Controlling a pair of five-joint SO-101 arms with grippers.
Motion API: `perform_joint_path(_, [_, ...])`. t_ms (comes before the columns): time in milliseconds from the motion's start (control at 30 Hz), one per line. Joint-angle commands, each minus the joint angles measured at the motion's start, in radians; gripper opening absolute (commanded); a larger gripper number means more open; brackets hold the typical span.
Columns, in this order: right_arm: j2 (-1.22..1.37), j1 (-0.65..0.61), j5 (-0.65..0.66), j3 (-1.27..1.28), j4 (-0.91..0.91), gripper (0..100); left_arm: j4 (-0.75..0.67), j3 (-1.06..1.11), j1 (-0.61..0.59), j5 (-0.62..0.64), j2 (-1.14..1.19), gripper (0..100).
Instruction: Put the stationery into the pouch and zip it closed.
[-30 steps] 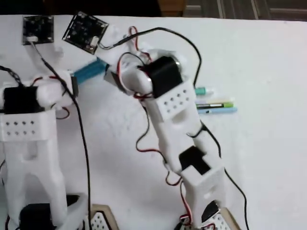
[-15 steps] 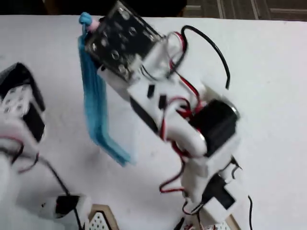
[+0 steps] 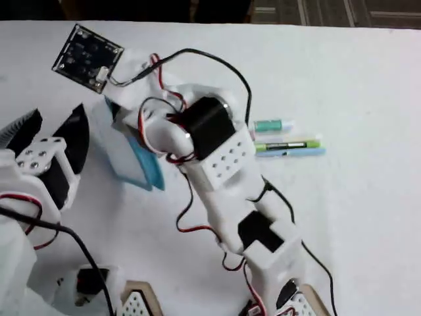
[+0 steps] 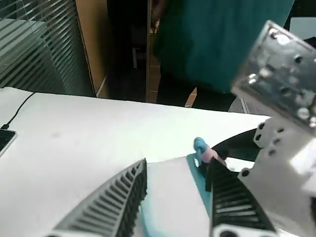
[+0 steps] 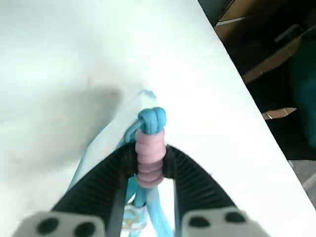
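Lowered from its raised, hanging position of half a second ago, the pouch (image 3: 135, 161) still hangs from the right tool, and the right arm has swung back down over it. The left arm has also shifted, so that its tool (image 4: 177, 165) faces the pouch.

The pouch is judged to be held up for opening. The three pens (image 3: 289, 143) lie on the desk well apart from it, on the far side of the right arm, so loading has not begun.

- **Right arm:** folded low across the desk. The right tool (image 5: 148, 154) is pinching the pink zipper pull (image 5: 149, 160) at the pouch's end.
- **Left arm:** its fingers are spread wide, one on either side of the pouch, gripping nothing.
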Motion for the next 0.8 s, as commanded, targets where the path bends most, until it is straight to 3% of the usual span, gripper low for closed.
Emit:
perform_joint_path(0, [0.053, -0.024, 0.003, 0.000, 0.019, 1.8, -0.063, 0.005, -0.099, -0.002, 0.025, 21])
perform_joint_path(133, [0.059, -0.021, 0.002, -0.002, 0.019, 1.8, -0.141, 0.006, -0.286, -0.002, 0.097, 21])
perform_joint_path(233, [0.058, -0.022, 0.002, -0.003, 0.019, 1.8, -0.186, 0.006, -0.355, -0.003, 0.205, 21])
perform_joint_path(433, [0.024, -0.022, 0.002, -0.003, 0.019, 1.8, -0.190, -0.002, -0.298, -0.003, 0.386, 24])
perform_joint_path(767, [-0.189, -0.021, 0.011, -0.003, 0.016, 1.8, -0.190, 0.005, -0.226, -0.003, 0.397, 27])
